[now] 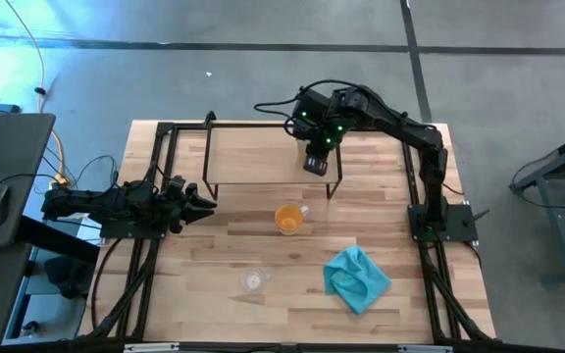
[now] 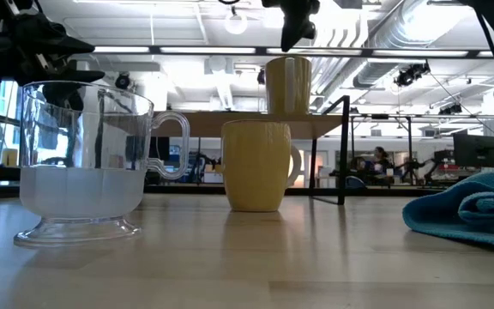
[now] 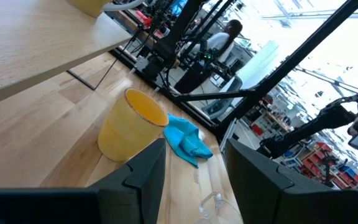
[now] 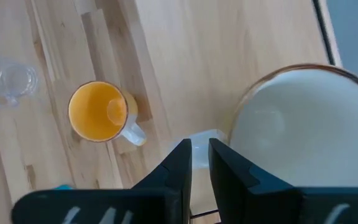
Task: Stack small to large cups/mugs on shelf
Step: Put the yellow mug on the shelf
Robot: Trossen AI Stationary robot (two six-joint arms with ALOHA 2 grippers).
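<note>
With the yellow mug [image 4: 303, 124] standing near the shelf [image 1: 253, 157] edge below the nearly closed, empty right gripper [image 1: 315, 164], a careless withdrawal could tip it off; the left gripper [image 1: 199, 204] waits open, table-left.

Colours of the objects on the table.
An orange mug [image 1: 288, 219], a yellow mug [image 4: 306, 127], a clear glass cup [image 1: 253, 280], a teal-blue cloth [image 1: 357, 277] and a light-wood shelf [image 1: 253, 155] are shown.
</note>
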